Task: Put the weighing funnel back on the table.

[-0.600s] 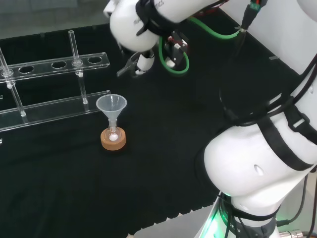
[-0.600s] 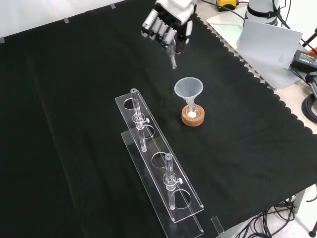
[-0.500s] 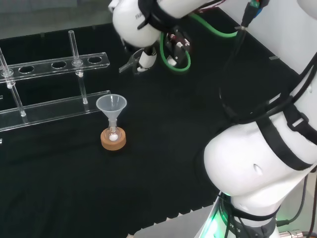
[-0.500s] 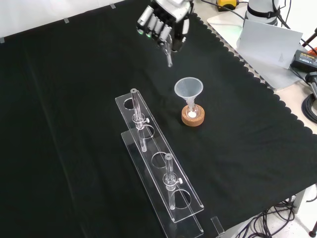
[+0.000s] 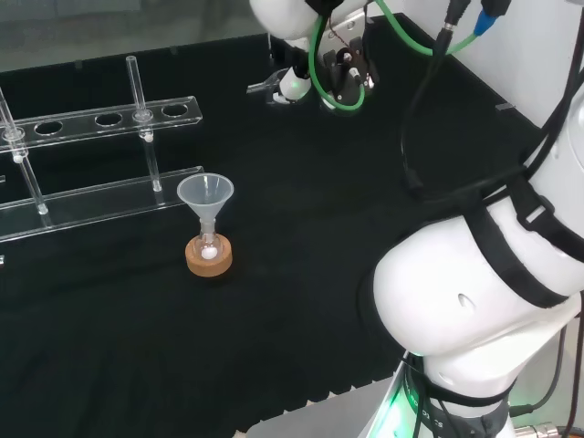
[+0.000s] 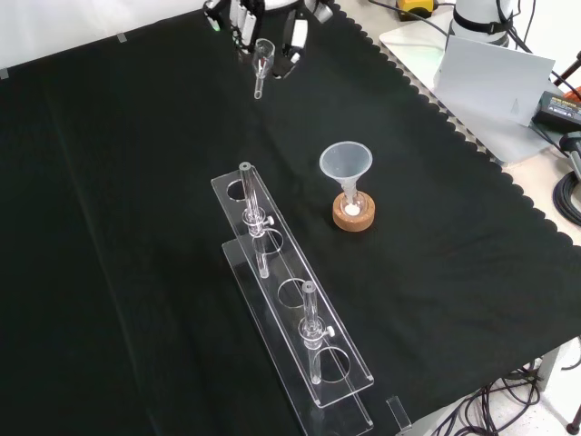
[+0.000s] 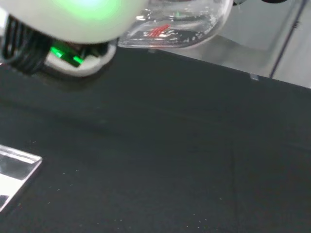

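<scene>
My hand (image 6: 243,16) hangs high over the far end of the cloth, its fingers curled round the small clear weighing funnel (image 6: 262,56), whose stem points sideways, about level. In the head view the hand (image 5: 294,84) is below the arm's white link, and the weighing funnel (image 5: 263,88) sticks out to its left, well above the cloth. The wrist view has the weighing funnel (image 7: 180,22) close up, clear and rounded, beside a blurred white part of the hand (image 7: 73,19).
The big funnel (image 6: 345,162) stands mouth up in a small flask on a cork ring (image 6: 353,215) mid-cloth. A clear test tube rack (image 6: 290,300) with tubes lies to its left in the front view. Bare black cloth (image 7: 170,145) lies below the hand.
The hand has carried the weighing funnel away from the big funnel: up and left in the front view, right and farther off in the head view. The big funnel stands as before.
</scene>
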Controlling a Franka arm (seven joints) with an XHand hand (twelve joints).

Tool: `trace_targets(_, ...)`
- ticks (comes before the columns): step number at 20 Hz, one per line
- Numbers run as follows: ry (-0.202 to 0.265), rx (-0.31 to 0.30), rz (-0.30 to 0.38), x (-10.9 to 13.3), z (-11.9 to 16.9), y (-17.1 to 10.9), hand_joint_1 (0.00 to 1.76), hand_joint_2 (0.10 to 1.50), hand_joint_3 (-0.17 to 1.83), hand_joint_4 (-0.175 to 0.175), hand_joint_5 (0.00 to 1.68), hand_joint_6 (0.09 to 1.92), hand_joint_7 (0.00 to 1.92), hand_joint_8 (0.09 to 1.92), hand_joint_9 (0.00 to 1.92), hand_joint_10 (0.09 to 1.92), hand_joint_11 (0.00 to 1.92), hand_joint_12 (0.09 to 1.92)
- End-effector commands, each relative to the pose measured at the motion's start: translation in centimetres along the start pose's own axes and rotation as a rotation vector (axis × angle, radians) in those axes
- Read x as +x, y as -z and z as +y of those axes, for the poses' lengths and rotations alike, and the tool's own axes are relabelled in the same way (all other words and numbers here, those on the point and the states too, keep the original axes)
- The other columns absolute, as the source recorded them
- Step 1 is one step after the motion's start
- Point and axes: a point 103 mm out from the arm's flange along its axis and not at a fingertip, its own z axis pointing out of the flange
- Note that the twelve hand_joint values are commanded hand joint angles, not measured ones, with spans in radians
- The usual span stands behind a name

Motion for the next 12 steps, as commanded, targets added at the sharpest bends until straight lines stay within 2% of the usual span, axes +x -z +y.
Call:
trace_targets(1, -0.107, 0.004, 0.029, -1.4, -0.1, -1.7, 1.17, 0.51, 0.76, 0.175, 1.63, 0.09, 1.76, 0.09, 1.47, 0.16, 0.58, 1.3)
trace_targets(12, -0.232, 0.018, 0.058, -3.4, -1.2, -6.5, 1.17, 0.5, 0.76, 0.175, 1.63, 0.09, 1.76, 0.09, 1.47, 0.16, 0.58, 1.29)
